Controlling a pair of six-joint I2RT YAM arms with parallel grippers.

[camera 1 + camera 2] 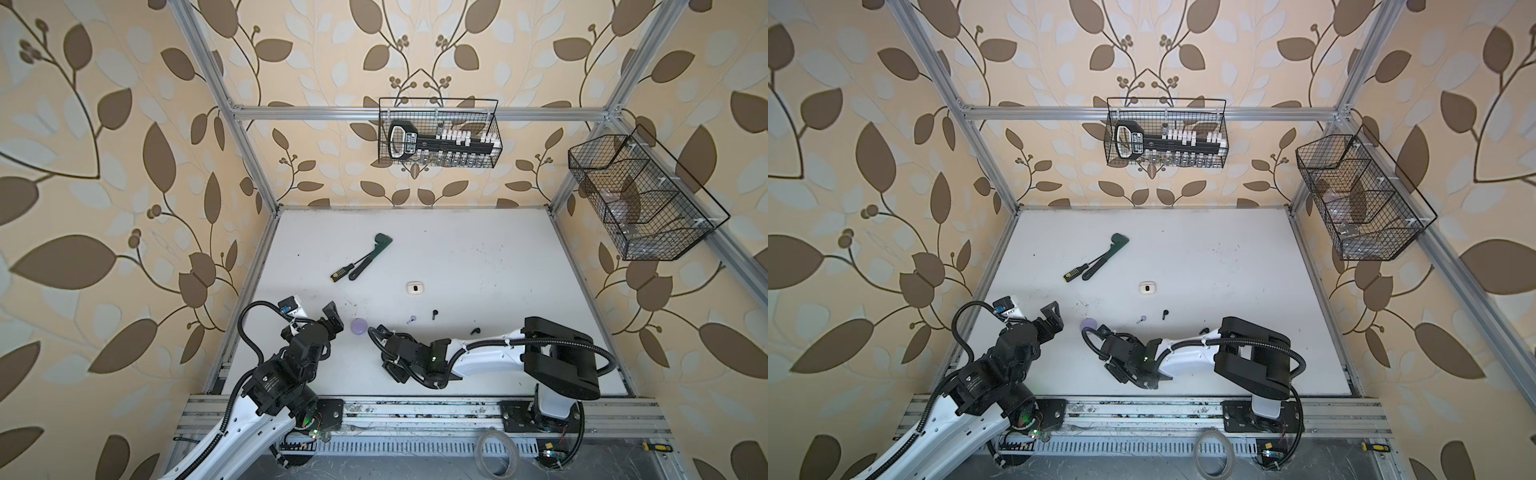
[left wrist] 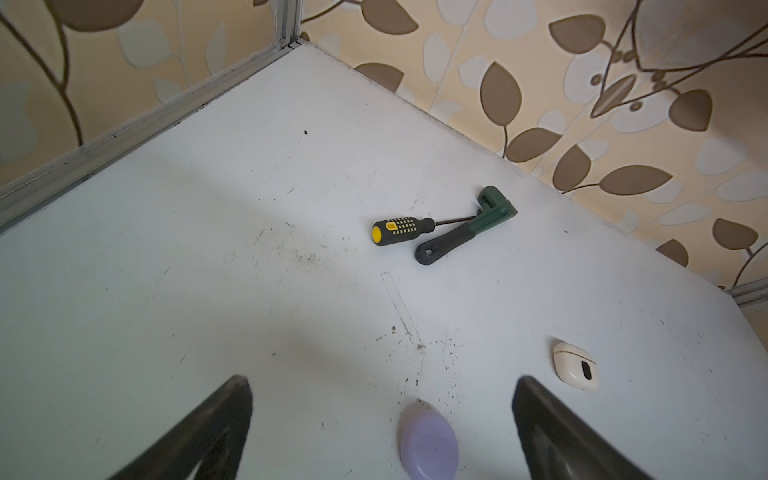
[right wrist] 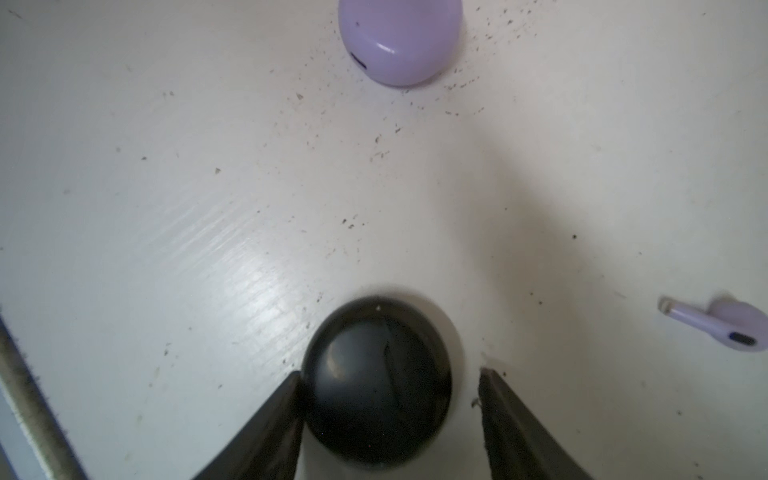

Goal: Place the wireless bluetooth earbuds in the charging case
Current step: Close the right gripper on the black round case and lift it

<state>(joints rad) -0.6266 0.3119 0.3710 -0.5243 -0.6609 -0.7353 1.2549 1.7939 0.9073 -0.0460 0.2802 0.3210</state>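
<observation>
Straddling the glossy black domed charging case [image 3: 374, 415], the right pincer [image 3: 390, 374] stands part-spread. One finger touches the shell and the other is clear of it, with bare white worktop [image 1: 498, 270] showing between, so nothing is pinched. If it shuts off-centre like this, the smooth round shell may well skid sideways or squirt out.

The left pincer [image 2: 382, 380] hangs spread wide and empty above the lavender oval charging case [image 2: 428, 442].

All three cases, the cream-white charging case [image 1: 415, 288] included, appear shut, so their contents cannot be seen. No earbud can go in until a lid is lifted, and prising one open risks flipping the case.

Loose on the worktop lie a lavender stemmed earbud [image 3: 719, 324] and two black stemmed earbuds [image 1: 434, 314], one [image 1: 475, 331] just beside the right forearm, where a sweep could flick it away. No cream ones show.

The black wire basket on the back wall [image 1: 436, 99] holds a black-handled socket rack [image 1: 440, 143]. What is in the black wire basket on the side wall [image 1: 648, 245] is too faint to name.
</observation>
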